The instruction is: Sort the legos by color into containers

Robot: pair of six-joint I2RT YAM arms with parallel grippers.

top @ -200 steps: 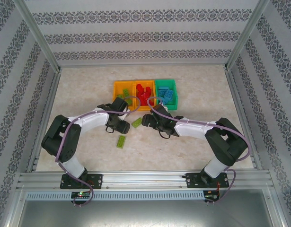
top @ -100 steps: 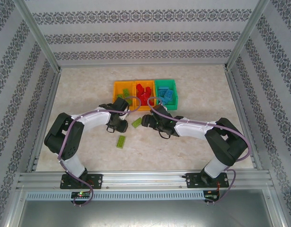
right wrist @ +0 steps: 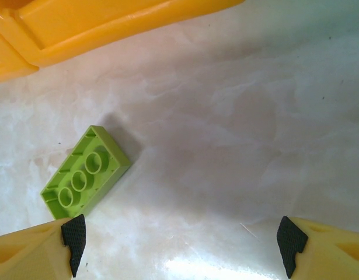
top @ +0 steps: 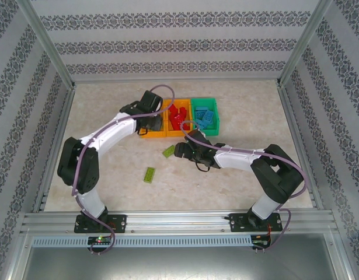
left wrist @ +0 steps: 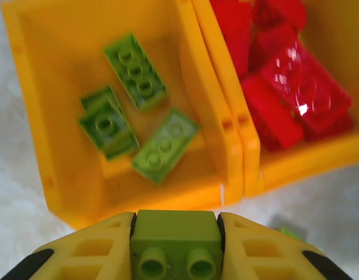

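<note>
Left wrist: lime brick carried to the lime bin, two strays left on the counter.

Left tool is clamped on a lime brick at the near rim of the left orange bin, judged ready to drop it among its own colour. About four lime bricks lie inside, two apparently stacked. Right tool is spread wide and empty, low over the counter. One finger is just beside a loose lime brick, likely lining up a grasp. A second loose brick lies nearer the arm bases. Three bins are joined. The middle orange bin holds red bricks and the green bin blue bricks, both too heaped to count.
</note>
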